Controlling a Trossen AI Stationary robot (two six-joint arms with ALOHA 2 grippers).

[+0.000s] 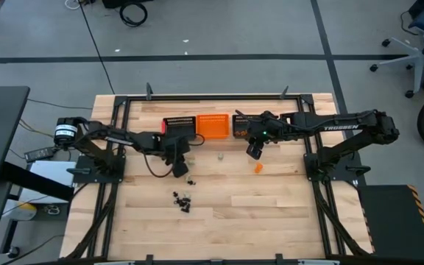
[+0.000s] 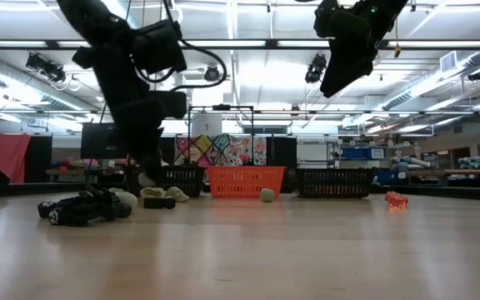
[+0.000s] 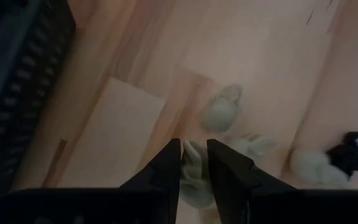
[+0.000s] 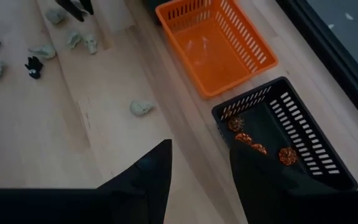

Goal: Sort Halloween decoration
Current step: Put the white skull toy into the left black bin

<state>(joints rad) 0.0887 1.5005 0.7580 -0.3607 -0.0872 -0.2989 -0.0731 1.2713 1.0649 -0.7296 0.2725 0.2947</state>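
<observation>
Pale planked wood table (image 1: 271,199), plastic mesh basket (image 4: 219,43)

This is a large robotics lab or workshop hall. The wooden table (image 1: 219,206) stands in a black metal frame (image 1: 116,110) on a grey concrete floor marked with dark tape lines (image 1: 197,57), with cables (image 1: 132,13) and an office chair (image 1: 411,51) nearby. Across the table, the low view shows rows of ceiling strip lights (image 2: 248,50), exposed ducts and distant workbenches (image 2: 465,173).
</observation>
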